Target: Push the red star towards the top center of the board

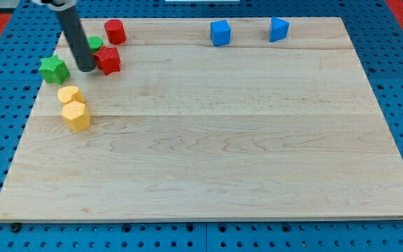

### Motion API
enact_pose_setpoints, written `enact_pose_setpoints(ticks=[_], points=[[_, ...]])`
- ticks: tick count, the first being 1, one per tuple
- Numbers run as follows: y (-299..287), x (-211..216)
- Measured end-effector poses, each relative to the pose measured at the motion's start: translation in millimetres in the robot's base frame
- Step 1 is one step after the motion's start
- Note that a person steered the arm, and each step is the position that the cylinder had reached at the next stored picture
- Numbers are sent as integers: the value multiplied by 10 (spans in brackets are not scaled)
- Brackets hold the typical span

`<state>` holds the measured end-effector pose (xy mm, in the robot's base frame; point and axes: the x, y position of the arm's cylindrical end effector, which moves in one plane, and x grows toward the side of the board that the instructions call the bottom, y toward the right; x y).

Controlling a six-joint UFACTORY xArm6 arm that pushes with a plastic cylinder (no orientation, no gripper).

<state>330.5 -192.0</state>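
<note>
The red star (108, 60) lies near the board's top left. My tip (87, 68) rests just to the left of it, touching or almost touching its left side. The dark rod rises from the tip to the view's top left. A red cylinder (114, 31) stands just above the star. A green block (94, 43) sits partly hidden behind the rod, but its round top can be made out. A green star (54, 68) lies to the left of my tip.
Two yellow blocks lie below my tip: a rounded one (69, 94) and a hexagonal one (76, 116). A blue cube (220, 33) and a blue wedge-like block (278, 29) sit at the top edge of the wooden board (222, 154). Blue pegboard surrounds the board.
</note>
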Motion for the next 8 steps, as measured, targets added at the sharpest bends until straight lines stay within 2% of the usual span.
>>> enact_pose_setpoints(ticks=[2, 3, 4, 5, 7, 8], points=[[655, -376], [732, -437], [732, -240], [795, -277], [1002, -644], [1023, -692]])
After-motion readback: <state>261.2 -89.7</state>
